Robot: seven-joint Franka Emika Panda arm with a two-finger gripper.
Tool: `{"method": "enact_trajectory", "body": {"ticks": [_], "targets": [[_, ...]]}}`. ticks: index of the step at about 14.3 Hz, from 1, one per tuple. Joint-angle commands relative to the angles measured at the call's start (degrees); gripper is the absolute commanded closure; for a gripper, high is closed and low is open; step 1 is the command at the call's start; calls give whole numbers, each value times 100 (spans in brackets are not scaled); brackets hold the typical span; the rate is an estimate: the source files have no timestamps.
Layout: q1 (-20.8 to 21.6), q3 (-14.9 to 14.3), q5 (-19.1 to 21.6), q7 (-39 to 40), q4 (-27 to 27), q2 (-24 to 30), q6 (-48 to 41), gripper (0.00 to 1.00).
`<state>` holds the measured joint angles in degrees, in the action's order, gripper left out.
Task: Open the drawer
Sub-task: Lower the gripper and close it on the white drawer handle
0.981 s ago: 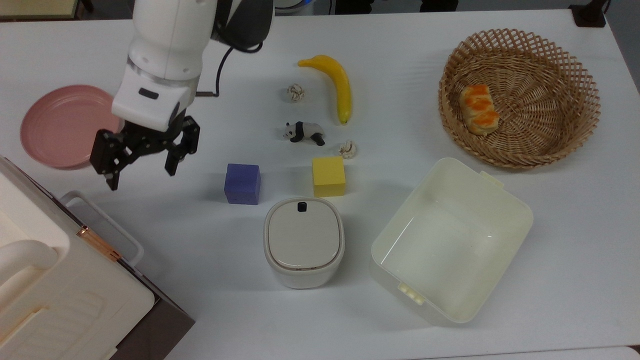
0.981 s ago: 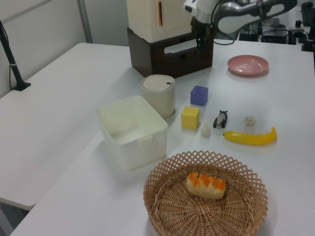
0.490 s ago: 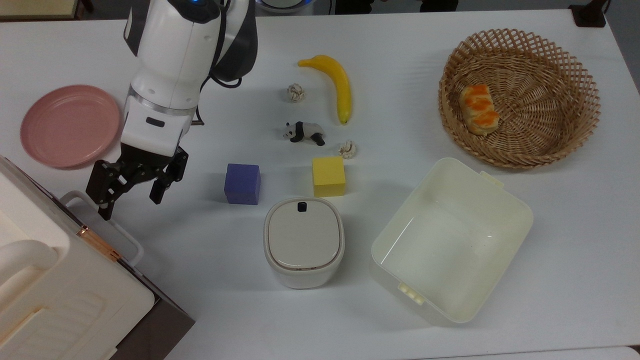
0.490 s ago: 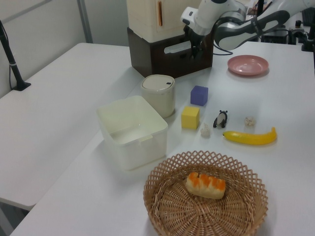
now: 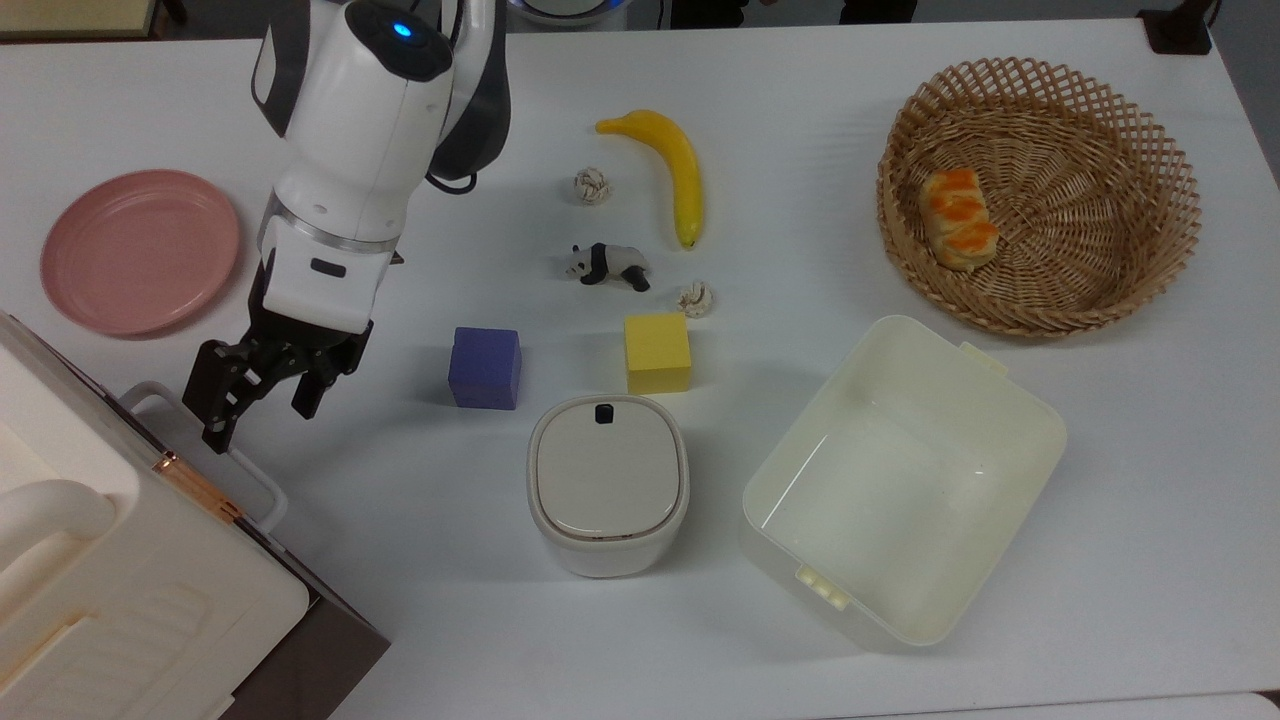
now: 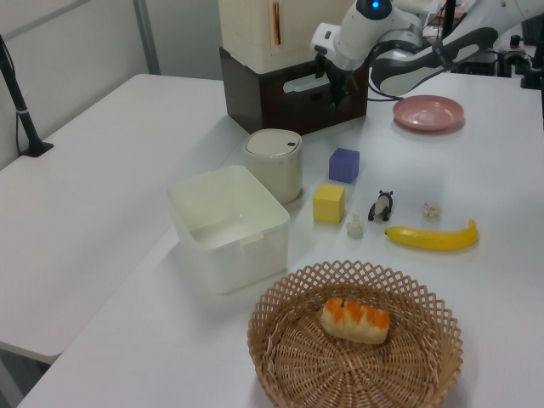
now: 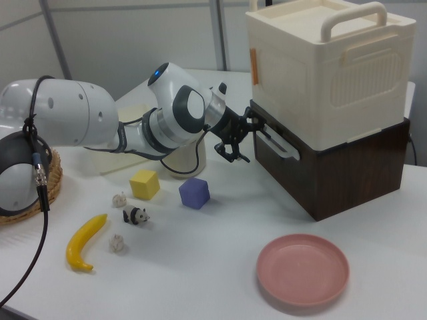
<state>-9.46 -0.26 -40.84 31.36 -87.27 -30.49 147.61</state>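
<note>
Gripper (image 5: 258, 405) with black fingers spread apart, holding nothing; the finger at the top view's left hangs over the white loop handle (image 5: 205, 437), the other on the table side of it, so the handle's bar sits about between them, contact not clear. In the right view the gripper (image 7: 245, 139) sits just at the handle (image 7: 275, 144) on the dark front of the drawer (image 7: 313, 175), which looks shut, flush under the cream cabinet (image 7: 327, 73). In the left view the gripper (image 6: 333, 87) is in front of the drawer face (image 6: 293, 102). Nearest neighbour on the table: purple cube (image 5: 485, 367), just to the top view's right of the gripper, apart from it. Beyond it, yellow cube (image 5: 657, 353) and small lidded container (image 5: 607, 497). Pink plate (image 5: 138, 250) lies to the top view's upper left of the gripper, near the arm. Further out: panda figure (image 5: 607, 265), two crumpled paper balls (image 5: 592, 184), banana (image 5: 674, 167). Far off, cream bin (image 5: 900, 478) and wicker basket (image 5: 1040, 195) with a piece of bread (image 5: 958, 219) inside. Nothing lies between gripper and handle.
</note>
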Motion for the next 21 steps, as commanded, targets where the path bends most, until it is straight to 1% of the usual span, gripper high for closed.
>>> {"method": "enact_trajectory", "body": {"ticks": [1, 4, 6, 7, 8, 10, 11, 12, 14, 15, 17, 21], "targets": [[-30, 0, -292, -68, -36, -70, 294, 14], [-109, -9, -406, -68, -27, -141, 497, 14], [-144, -27, -556, -68, -35, -150, 637, 16], [-170, -36, -582, -68, -35, -159, 655, 23], [-170, -44, -583, -68, -27, -159, 655, 33], [-179, -53, -591, -51, -27, -150, 655, 43], [-179, -97, -600, -42, -35, -150, 655, 46], [-179, -141, -635, -16, -27, -132, 655, 55], [-179, -141, -732, -16, -27, -132, 655, 68], [-170, -141, -784, -24, -18, -132, 647, 73], [-162, -132, -855, -24, 43, -132, 647, 73], [-144, -132, -864, -42, 96, -97, 638, 73]]}}
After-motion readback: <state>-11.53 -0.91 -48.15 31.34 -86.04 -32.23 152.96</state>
